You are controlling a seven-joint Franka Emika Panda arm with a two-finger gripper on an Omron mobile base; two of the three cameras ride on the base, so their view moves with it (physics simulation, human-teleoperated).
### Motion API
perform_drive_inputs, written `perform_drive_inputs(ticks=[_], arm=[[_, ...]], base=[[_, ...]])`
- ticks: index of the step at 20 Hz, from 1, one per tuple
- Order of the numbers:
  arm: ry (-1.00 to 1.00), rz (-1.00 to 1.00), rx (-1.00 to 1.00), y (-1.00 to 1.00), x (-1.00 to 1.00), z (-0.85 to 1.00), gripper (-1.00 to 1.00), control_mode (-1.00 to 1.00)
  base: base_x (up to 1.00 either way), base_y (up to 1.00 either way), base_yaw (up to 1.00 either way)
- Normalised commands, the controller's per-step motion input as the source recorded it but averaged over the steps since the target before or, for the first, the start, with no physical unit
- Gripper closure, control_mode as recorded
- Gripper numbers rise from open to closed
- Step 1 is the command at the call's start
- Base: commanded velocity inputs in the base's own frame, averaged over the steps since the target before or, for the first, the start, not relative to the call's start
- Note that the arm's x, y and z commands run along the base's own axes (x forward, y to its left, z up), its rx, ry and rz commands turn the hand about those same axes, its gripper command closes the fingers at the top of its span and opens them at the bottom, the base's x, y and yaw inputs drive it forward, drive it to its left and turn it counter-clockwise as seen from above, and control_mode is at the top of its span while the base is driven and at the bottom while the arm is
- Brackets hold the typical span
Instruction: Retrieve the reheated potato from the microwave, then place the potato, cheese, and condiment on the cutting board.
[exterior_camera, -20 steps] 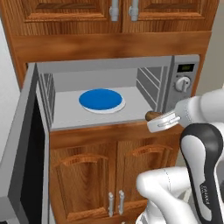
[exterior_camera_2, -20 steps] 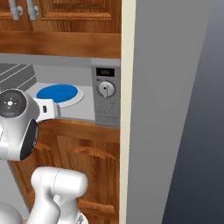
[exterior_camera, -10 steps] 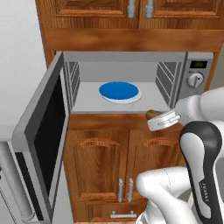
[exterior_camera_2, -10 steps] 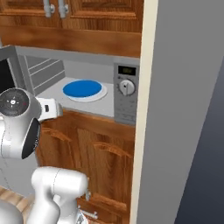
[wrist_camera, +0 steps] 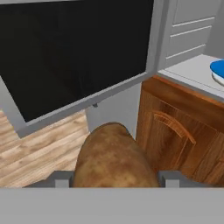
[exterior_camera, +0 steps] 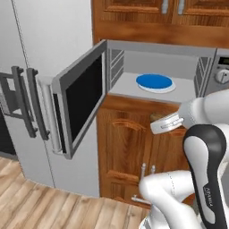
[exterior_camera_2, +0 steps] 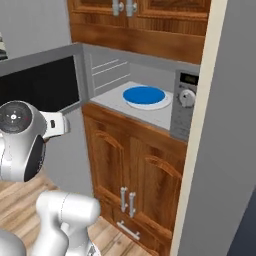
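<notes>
Potato (wrist_camera: pixel 114 155) retrieval is, by our reading, complete: in the hand view we see the tan-brown lump seated between the two finger tips of the gripper (wrist_camera: pixel 114 178), whose jaws are pinched on it from both sides, clear of the oven cavity. Beyond the hand, the microwave (exterior_camera: pixel 134 67) stands with its dark glass door (exterior_camera: pixel 80 103) swung wide, and inside we find the blue plate (exterior_camera: pixel 154 81) on the cavity floor with nothing on it. Farther right sits the control panel with its round white knob (exterior_camera_2: pixel 187 98). We judge three placements outstanding: potato, cheese and condiment onto the cutting board. We therefore expect a base relocation before the first set-down.
</notes>
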Motion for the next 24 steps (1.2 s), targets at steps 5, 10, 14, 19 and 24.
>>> perform_drive_inputs(ticks=[5, 10, 14, 19, 24], arm=[[0.0, 0.0, 0.0, 0.0, 0.0, 0.0, 1.0, 1.0], [0.0, 0.0, 0.0, 0.0, 0.0, 0.0, 1.0, 1.0], [0.0, 0.0, 0.0, 0.0, 0.0, 0.0, 1.0, 1.0], [0.0, 0.0, 0.0, 0.0, 0.0, 0.0, 1.0, 1.0], [0.0, 0.0, 0.0, 0.0, 0.0, 0.0, 1.0, 1.0]], base=[[-0.67, -0.27, 0.37], [-0.73, -0.15, 0.35], [-0.53, 0.11, 0.54], [-0.27, 0.31, 0.59], [-0.09, 0.41, 0.49]])
